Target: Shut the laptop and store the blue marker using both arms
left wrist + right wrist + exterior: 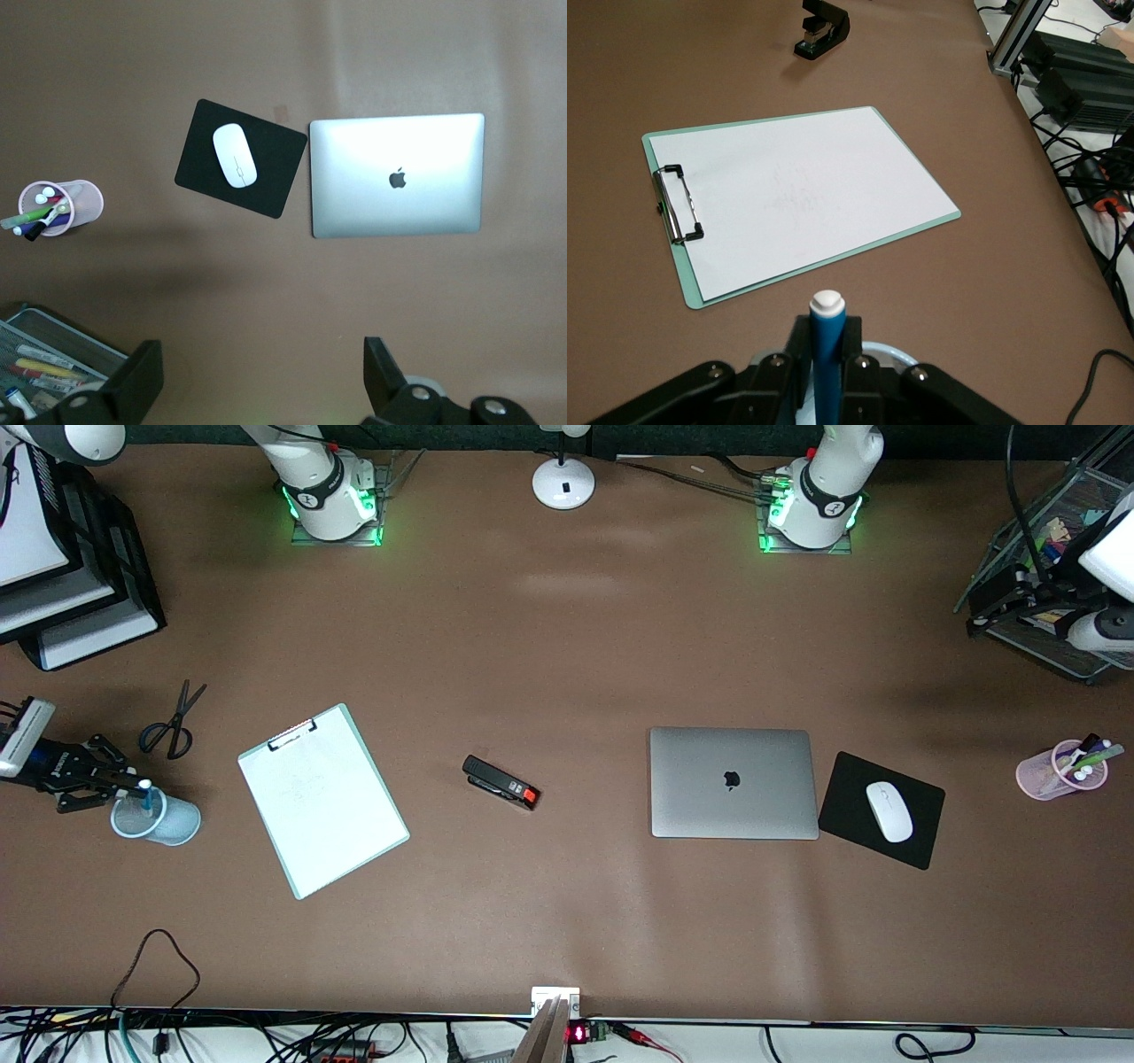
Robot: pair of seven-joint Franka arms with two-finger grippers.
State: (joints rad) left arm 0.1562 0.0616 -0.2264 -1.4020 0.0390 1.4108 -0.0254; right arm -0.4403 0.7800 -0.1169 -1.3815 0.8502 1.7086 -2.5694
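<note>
Brown matte table point(567, 646) under the two green-lit bases, a white lamp foot point(563, 483) between them, cables trailing along the camera edge. The laptop point(733, 782) lies shut, lid up with the apple logo showing, long axis running along the table's length, just beside a black mouse pad point(921, 841) carrying a white mouse point(889, 811). At the right arm's end, the right gripper point(133, 786) pinches the blue marker point(827, 354), which stands upright, whitish end up, over a pale blue cup point(168, 824). Black scissors point(173, 722) lie near that cup, then a white clipboard point(322, 801) and a black stapler point(501, 782) toward the laptop. The left gripper point(262, 381), fingers spread wide, hangs over the table by the wire tray point(1063, 558), with a pink pen cup point(1059, 771) nearby.
</note>
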